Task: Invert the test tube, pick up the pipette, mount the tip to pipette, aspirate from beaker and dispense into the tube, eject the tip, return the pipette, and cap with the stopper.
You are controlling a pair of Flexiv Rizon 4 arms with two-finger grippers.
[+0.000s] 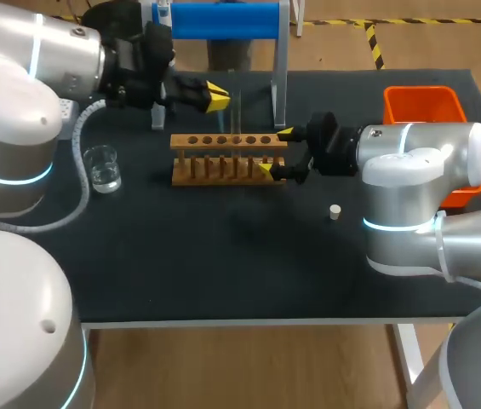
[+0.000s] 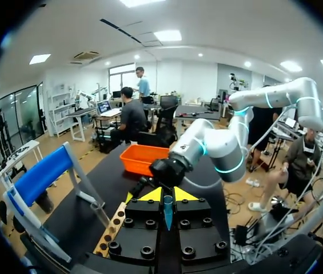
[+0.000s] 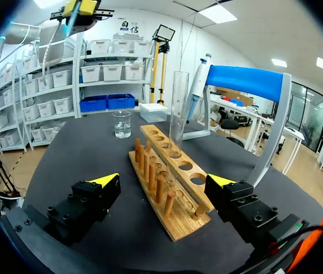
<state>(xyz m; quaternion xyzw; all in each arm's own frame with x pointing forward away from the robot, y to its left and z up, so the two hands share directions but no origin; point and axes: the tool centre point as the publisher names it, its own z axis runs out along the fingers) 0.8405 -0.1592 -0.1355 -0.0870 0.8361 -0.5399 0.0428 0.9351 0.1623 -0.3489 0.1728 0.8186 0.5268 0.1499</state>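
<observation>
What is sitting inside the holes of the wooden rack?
One clear test tube stands upright in a middle hole of the wooden rack; the other holes look empty. The tube's lower end is hidden beneath the rack's top board, so any liquid cannot be seen.

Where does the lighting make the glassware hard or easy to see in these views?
Head view: the test tube almost vanishes against the dark table, while the beaker shows by bright glints. Right wrist view: both stand out clearly against the lit room. Left wrist view: I cannot make either out for sure.
</observation>
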